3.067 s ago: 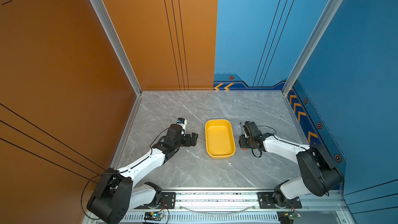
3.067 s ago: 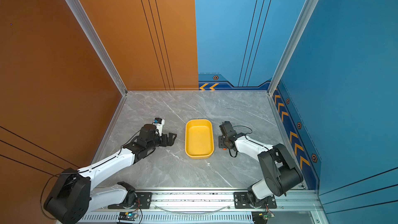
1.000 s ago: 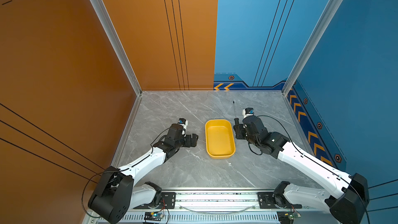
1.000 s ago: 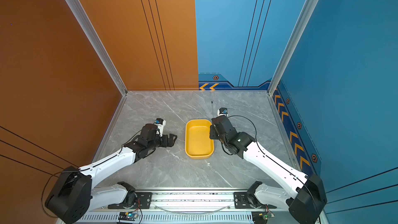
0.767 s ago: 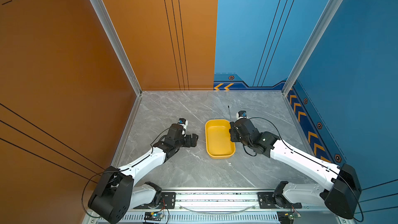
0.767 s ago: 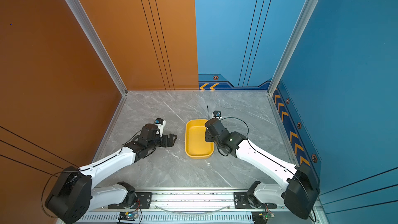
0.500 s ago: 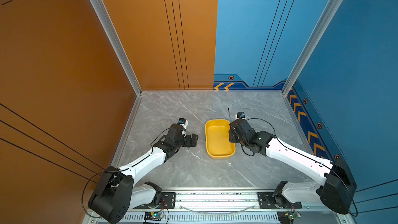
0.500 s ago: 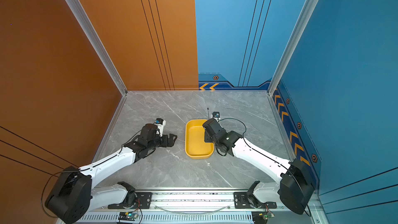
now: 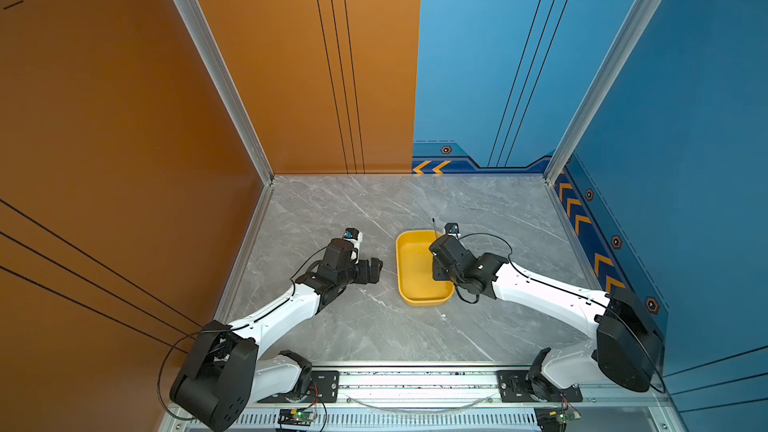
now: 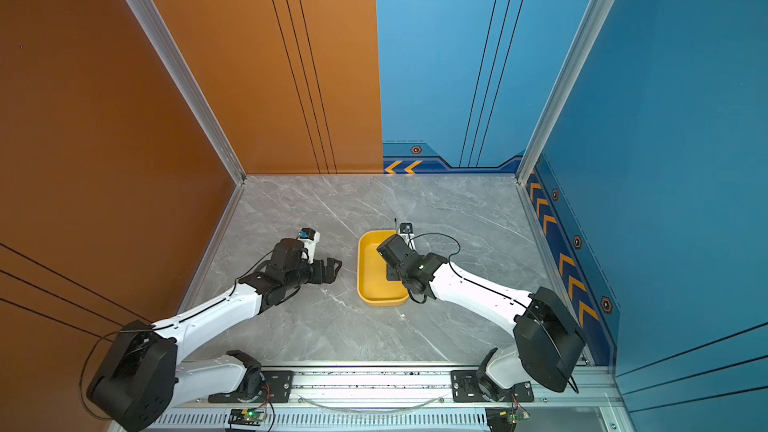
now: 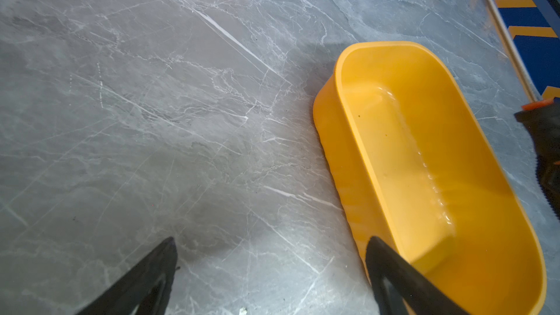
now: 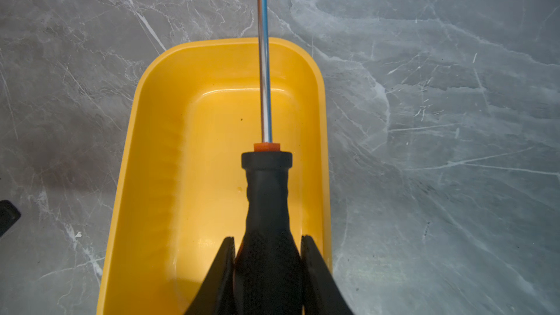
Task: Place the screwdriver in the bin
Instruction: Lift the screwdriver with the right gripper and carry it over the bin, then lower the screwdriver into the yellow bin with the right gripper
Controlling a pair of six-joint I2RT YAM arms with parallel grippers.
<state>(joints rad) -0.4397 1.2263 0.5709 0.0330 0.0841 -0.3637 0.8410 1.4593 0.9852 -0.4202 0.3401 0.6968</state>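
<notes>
Your right gripper [image 12: 268,239] is clamped on the screwdriver [image 12: 266,195] by its black handle, and the bin [image 12: 151,177] lies directly under that grip — the handle hangs over the bin's floor while the shaft runs straight out ahead of the grip, its tip past the far rim and over the table [image 12: 439,116]. Whether the tool touches the bin, you cannot tell. Your left gripper [image 11: 272,242] stands with its jaws apart, low over the table — the bin's near wall sits just beside one jaw.
</notes>
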